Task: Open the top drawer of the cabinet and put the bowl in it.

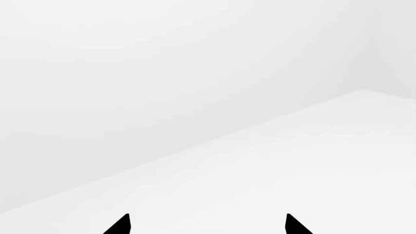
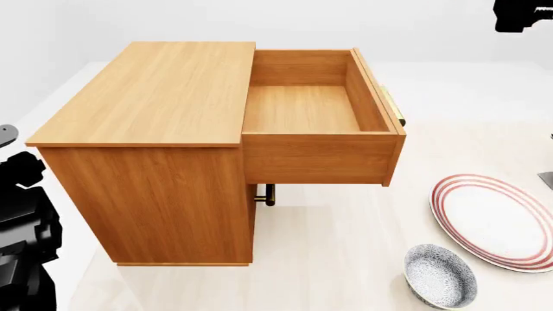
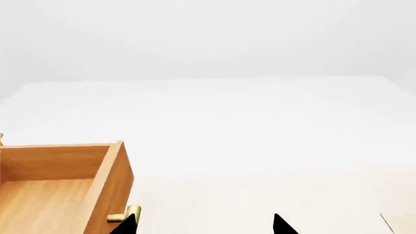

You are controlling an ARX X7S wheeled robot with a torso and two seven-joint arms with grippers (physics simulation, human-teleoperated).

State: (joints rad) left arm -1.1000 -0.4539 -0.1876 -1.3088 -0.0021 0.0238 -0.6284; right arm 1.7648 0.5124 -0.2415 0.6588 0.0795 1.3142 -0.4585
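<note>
The orange-brown wooden top drawer [image 2: 315,110] stands pulled out; the speckled blue-grey bowl [image 2: 441,275] rests below-right of it. Both hands' [image 1: 208,225] [image 3: 204,225] fingers are spread apart and hold nothing.

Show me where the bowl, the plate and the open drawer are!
bowl [image 2: 441,275], head view, on its speckled inside.
plate [image 2: 494,219], head view, on its white middle.
top drawer [image 2: 298,109], head view, on its bare wooden floor.

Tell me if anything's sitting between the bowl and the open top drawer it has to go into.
Nothing visible does. The bowl sits on the floor beside the plate, which lies off to the side rather than in the path. The top drawer is pulled out of the cabinet, and its inside shows bare wood.
</note>
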